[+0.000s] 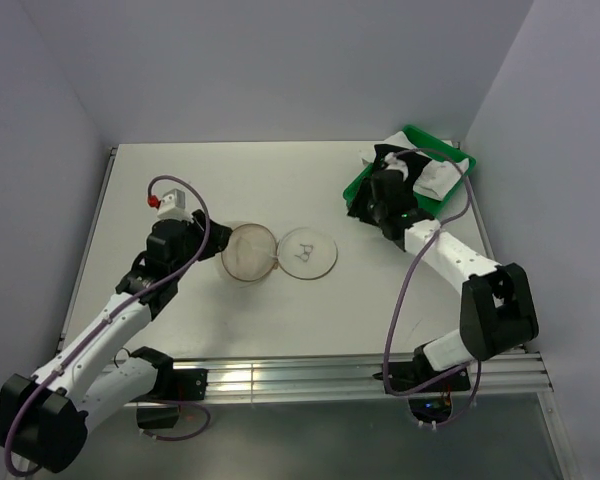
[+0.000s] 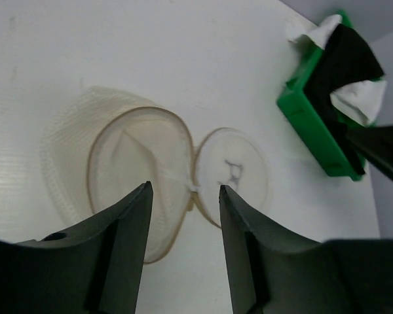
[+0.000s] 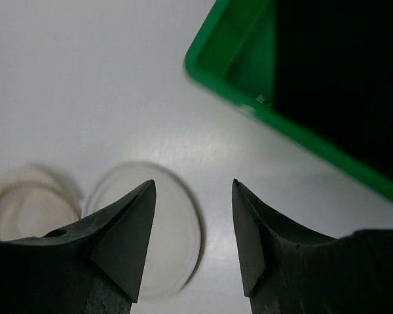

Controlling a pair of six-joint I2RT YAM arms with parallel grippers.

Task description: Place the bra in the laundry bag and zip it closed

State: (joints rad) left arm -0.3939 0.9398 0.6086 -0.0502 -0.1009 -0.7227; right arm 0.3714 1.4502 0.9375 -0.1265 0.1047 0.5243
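Observation:
The laundry bag [image 1: 249, 252] lies open on the white table, its mesh drum upright and its round lid [image 1: 311, 253] flat to the right, joined at a hinge. The left wrist view shows the bag [image 2: 137, 176] and lid [image 2: 232, 173] too. The lid shows blurred in the right wrist view [image 3: 177, 216]. The black bra [image 1: 387, 154] lies in the green tray among white cloth, and also shows in the left wrist view [image 2: 346, 60] and right wrist view [image 3: 340, 72]. My left gripper [image 1: 208, 244] [image 2: 183, 188] is open and empty just left of the bag. My right gripper [image 1: 364, 208] [image 3: 193, 183] is open and empty at the tray's near-left corner.
The green tray [image 1: 421, 134] [image 2: 306, 124] [image 3: 249, 62] stands at the table's back right corner by the wall. White cloth [image 1: 436, 178] [image 2: 363, 98] lies in it with the bra. Grey walls close in the back and both sides.

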